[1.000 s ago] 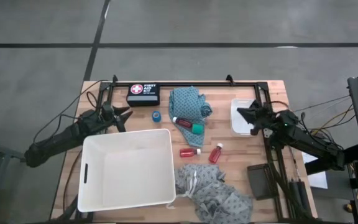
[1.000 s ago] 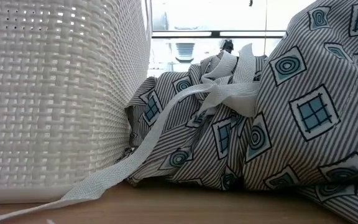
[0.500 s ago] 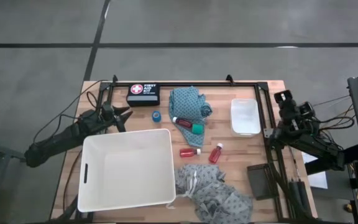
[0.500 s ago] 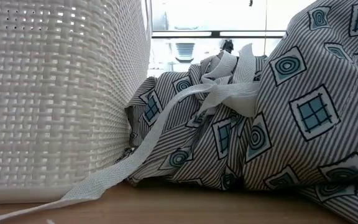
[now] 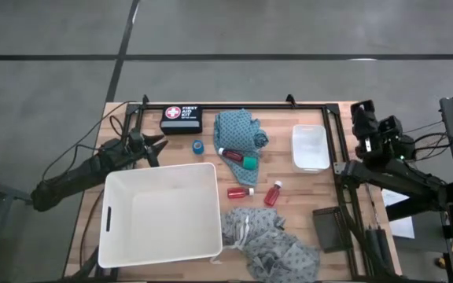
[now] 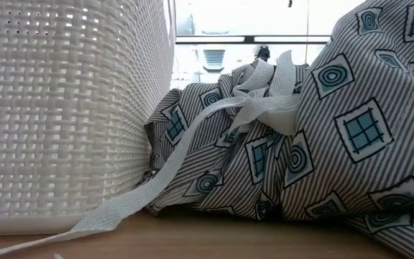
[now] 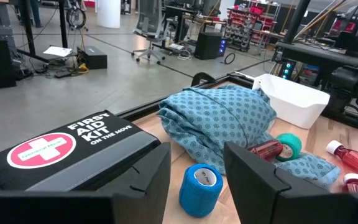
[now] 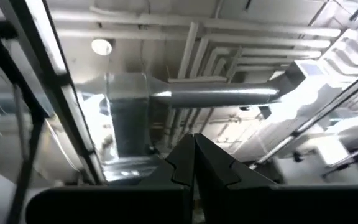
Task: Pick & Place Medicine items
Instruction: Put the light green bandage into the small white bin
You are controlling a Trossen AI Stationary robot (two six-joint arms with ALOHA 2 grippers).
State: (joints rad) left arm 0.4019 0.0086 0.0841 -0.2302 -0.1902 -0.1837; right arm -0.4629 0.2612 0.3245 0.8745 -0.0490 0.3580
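Stock on table: small blue round roll [image 5: 199, 146] upper centre-left of the high view, just beside the black first-aid pouch [image 5: 182, 119]; three small red white-capped bottles [image 5: 241, 192] and a teal-green roll [image 5: 250, 162] mid-frame, near the teal cloth [image 5: 238, 130]. White woven plastic basket [image 5: 161, 212] lower left stood empty. Left gripper [image 7: 196, 165] sat partly open, holding nothing, blue roll between its fingers' line of approach. Right gripper [image 8: 194, 163] shut, raised at far right edge, pointing upward. Advice: advance level, straddle the roll squarely, close gently, lift clear before the basket.

Two dark jointed arms (black cables trailing).
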